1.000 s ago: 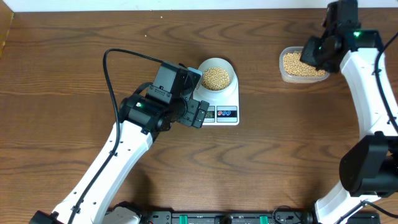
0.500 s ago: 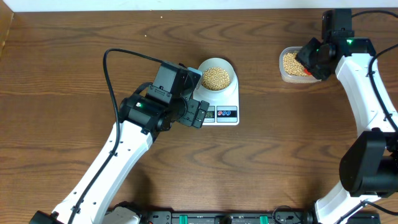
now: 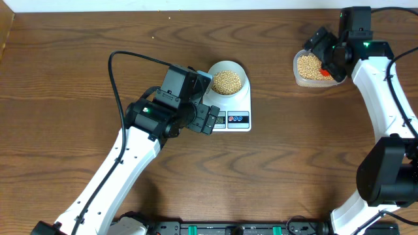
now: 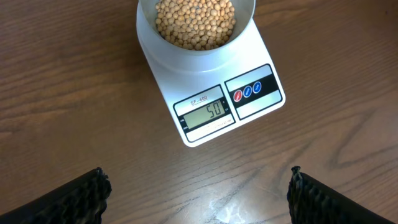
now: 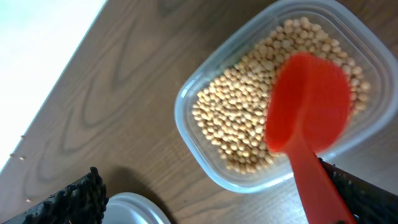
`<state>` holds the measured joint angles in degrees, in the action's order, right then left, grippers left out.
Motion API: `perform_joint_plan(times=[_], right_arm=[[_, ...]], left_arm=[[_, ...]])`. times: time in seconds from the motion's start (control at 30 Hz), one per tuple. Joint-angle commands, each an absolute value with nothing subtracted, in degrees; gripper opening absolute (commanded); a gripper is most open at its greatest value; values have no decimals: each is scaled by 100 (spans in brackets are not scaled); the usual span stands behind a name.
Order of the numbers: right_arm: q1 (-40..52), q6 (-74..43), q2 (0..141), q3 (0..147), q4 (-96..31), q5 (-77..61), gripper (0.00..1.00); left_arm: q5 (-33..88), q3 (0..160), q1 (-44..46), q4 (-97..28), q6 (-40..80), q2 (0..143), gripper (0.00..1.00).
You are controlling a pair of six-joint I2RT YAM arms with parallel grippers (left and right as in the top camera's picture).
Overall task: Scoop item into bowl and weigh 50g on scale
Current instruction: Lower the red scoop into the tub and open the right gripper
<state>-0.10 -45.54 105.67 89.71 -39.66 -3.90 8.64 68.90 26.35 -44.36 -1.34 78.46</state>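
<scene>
- While scale ahead of spread left tool reads 50, bowl of beans sits on it.
- Right tool spread above tub; red scoop inside.

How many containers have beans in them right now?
2. The pale bowl sits on the scale mid-table. The clear tub is at the table's right rear, with the red scoop over it. No others are visible.
</scene>
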Motion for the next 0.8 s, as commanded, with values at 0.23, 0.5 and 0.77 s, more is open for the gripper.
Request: perform_joint_plan(times=[0.23, 0.5, 0.77], right_arm=[[-34, -5424, 10514, 8858, -3820, -447, 99], [-34, -5699, 10514, 8512, -3610, -381, 99], [-34, -5271, 10510, 8272, -3618, -915, 99]], left_arm=[[810, 6847, 2606, -4434, -141, 7861, 94], [810, 6847, 2606, -4434, -141, 7861, 93], [810, 6847, 2606, -4434, -141, 7861, 94]])
